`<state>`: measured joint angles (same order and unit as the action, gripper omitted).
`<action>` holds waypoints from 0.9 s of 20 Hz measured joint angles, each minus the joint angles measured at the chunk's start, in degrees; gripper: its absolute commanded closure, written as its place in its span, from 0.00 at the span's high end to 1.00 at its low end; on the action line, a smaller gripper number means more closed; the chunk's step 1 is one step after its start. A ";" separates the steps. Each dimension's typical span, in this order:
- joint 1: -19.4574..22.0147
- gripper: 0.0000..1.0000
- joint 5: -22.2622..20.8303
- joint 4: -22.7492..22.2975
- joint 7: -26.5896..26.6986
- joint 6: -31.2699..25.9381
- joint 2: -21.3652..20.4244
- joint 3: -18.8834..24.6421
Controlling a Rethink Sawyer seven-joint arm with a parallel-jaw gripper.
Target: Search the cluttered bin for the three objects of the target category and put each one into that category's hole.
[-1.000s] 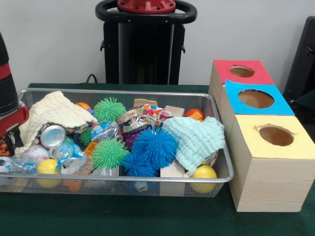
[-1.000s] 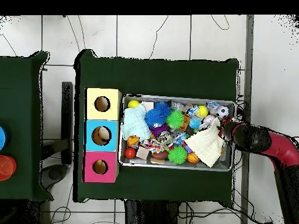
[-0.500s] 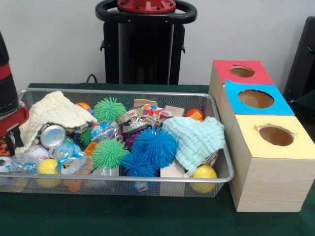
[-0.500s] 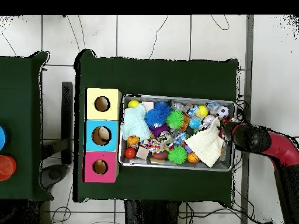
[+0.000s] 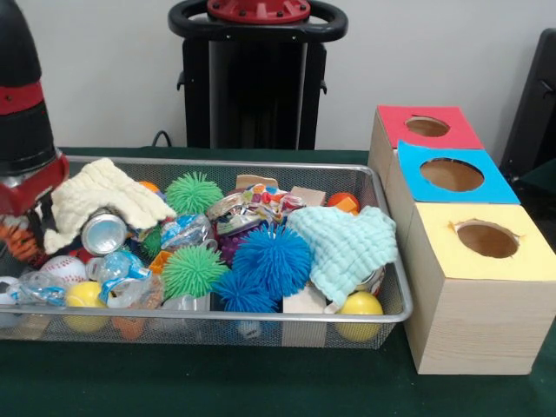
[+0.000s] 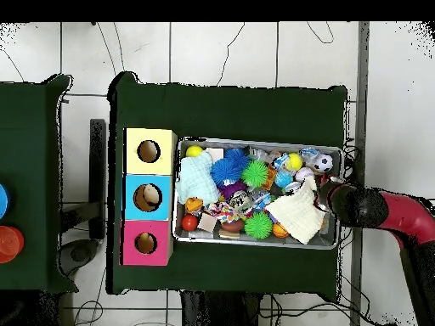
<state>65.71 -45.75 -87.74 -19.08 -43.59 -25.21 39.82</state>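
The wire mesh bin point(image 5: 217, 162) is full of clutter; it also shows in the overhead view point(image 6: 255, 142). My gripper point(image 5: 22, 228) hangs at the bin's left end in the front view and shows at the right end in the overhead view point(image 6: 326, 195). An orange plush toy with black tiger stripes point(image 5: 17, 241) hangs right under it, still among the clutter, and the gripper seems shut on it. I cannot pick out the other two plush toys. The red-topped box's round hole point(image 5: 426, 127) is at the far right, and also shows in the overhead view point(image 6: 145, 243).
A cream cloth point(image 5: 100, 195) drapes against my arm over a silver can point(image 5: 104, 232). A mint cloth point(image 5: 347, 243), spiky blue point(image 5: 271, 259) and green point(image 5: 194, 191) balls and a yellow ball point(image 5: 360, 306) fill the bin. Blue-topped point(image 5: 452, 174) and yellow-topped point(image 5: 486, 239) boxes stand beside the red one.
My arm has risen and shifted slightly inward over the bin. The striped plush rose with it, and the cream cloth's edge and the can lifted too.
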 measured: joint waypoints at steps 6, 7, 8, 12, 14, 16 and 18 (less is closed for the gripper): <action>-4.29 0.00 1.65 -6.73 -0.01 0.01 -9.34 -1.45; -5.51 0.00 2.23 -7.99 -0.06 0.00 -11.32 -2.02; -6.63 0.00 2.80 -9.04 -0.07 0.00 -12.95 -2.55; -10.47 0.00 4.52 -11.85 -0.53 0.01 -17.29 -4.37; -12.73 0.00 5.66 -13.31 -1.06 0.01 -19.39 -5.58; -14.93 0.00 6.86 -14.69 -1.80 0.01 -21.28 -6.78; -16.59 0.00 7.83 -15.64 -2.58 0.01 -22.53 -7.71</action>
<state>49.12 -37.92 -103.38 -21.66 -43.58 -47.74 32.11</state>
